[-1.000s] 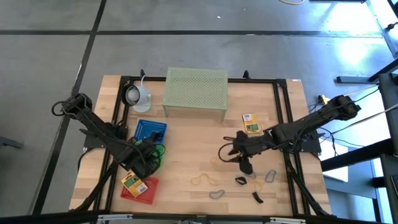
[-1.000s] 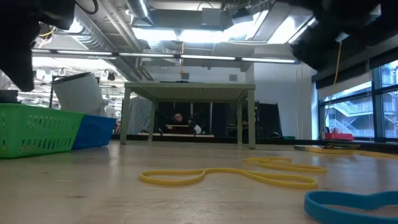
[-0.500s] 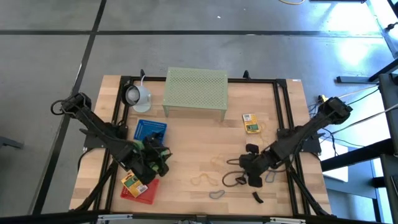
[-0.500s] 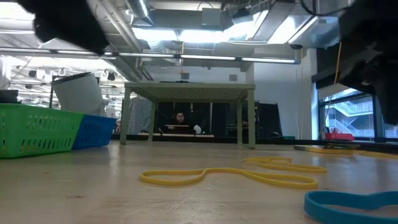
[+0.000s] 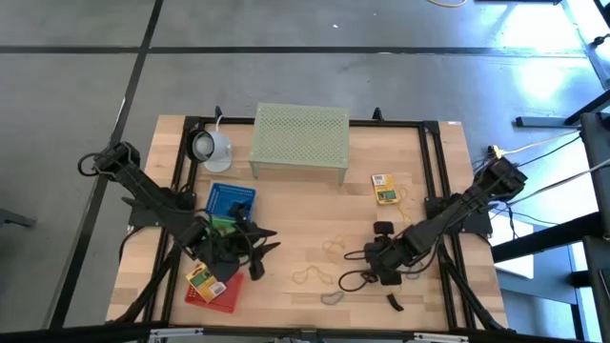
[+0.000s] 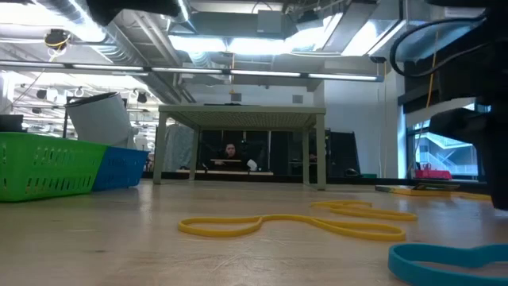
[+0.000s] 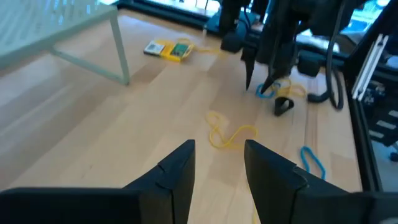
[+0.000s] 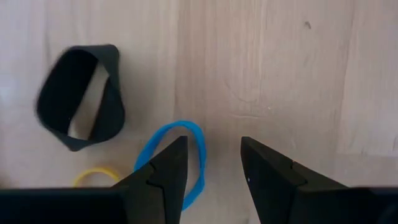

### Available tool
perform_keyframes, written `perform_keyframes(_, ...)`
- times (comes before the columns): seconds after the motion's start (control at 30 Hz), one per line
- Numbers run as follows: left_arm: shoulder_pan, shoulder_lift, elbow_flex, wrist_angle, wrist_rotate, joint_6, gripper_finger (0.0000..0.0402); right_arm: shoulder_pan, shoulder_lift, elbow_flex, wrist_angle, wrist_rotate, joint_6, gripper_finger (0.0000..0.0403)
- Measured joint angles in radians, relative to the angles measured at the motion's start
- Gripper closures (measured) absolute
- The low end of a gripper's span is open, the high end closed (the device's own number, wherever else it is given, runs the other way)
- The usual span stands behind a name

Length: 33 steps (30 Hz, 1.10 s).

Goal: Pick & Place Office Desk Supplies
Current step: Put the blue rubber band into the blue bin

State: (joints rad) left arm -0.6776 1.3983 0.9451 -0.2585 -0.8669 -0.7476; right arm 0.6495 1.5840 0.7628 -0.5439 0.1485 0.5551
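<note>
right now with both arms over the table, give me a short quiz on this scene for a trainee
1. True or false: the right pincer is clamped on the blue loop.
2. Multiple choice: what lies nearest the blue loop in the right wrist view? A) the black clip B) the yellow printed box C) the green mesh stand
3. Fill the gap: in the left wrist view, the open left pincer looks toward a ____ loop on the bare wood.

Key
1. False: its fingers are open above the loop.
2. A
3. yellow
</note>
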Motion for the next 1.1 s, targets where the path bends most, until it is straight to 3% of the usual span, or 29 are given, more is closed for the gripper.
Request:
perform_keyframes(0.33,0.039,0.000,0.000,0.032,0.002,0.021,0.0270,-0.002,0.040,0.005,0.002,0.017,-0.066,0.0262)
perform_keyframes(0.47,0.041,0.000,0.000,0.039,0.002,0.021,0.0270,-0.002,0.041,0.004,0.008,0.012,-0.067,0.0306)
perform_keyframes(0.63,0.041,0.000,0.000,0.058,0.001,0.025,0.0270,0.000,0.043,0.004,0.016,0.004,-0.067,0.0388)
perform_keyframes(0.8,0.041,0.000,0.000,0.071,0.001,0.050,0.0270,0.001,0.025,0.015,-0.021,0.006,-0.088,0.0382)
perform_keyframes(0.87,0.041,0.000,0.000,0.077,0.001,0.083,0.0270,-0.002,-0.005,0.017,-0.081,0.043,-0.124,0.0384)
perform_keyframes(1.1,0.053,0.000,0.000,0.083,0.001,0.107,0.0270,-0.019,-0.170,0.068,-0.034,0.285,-0.198,0.0394)
